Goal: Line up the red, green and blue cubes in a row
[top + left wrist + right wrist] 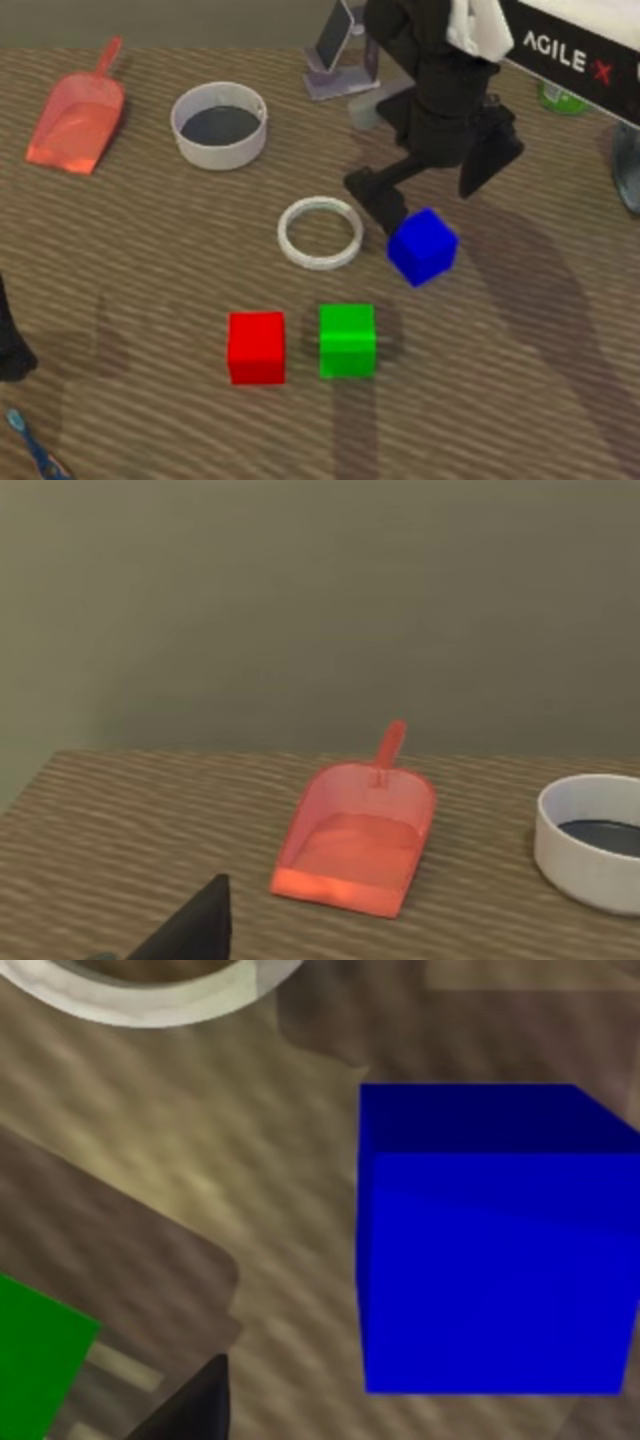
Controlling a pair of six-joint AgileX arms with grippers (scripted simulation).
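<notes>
The red cube [256, 347] and green cube [347, 340] sit side by side near the table's front, a small gap between them. The blue cube [422, 245] lies behind and to the right of the green one, turned at an angle. My right gripper [432, 207] hangs open just behind the blue cube, which is not between its fingers. The right wrist view shows the blue cube [490, 1250] close up, one dark fingertip [195, 1410] and a corner of the green cube [30, 1360]. My left gripper [10, 350] is parked at the left edge, one fingertip [190, 930] showing.
A white ring [320, 232] lies just left of the blue cube. Behind it are a white bowl [218, 123], an orange-red scoop [78, 118] and a phone stand [340, 55]. A blue-handled object [30, 450] lies at the front left corner.
</notes>
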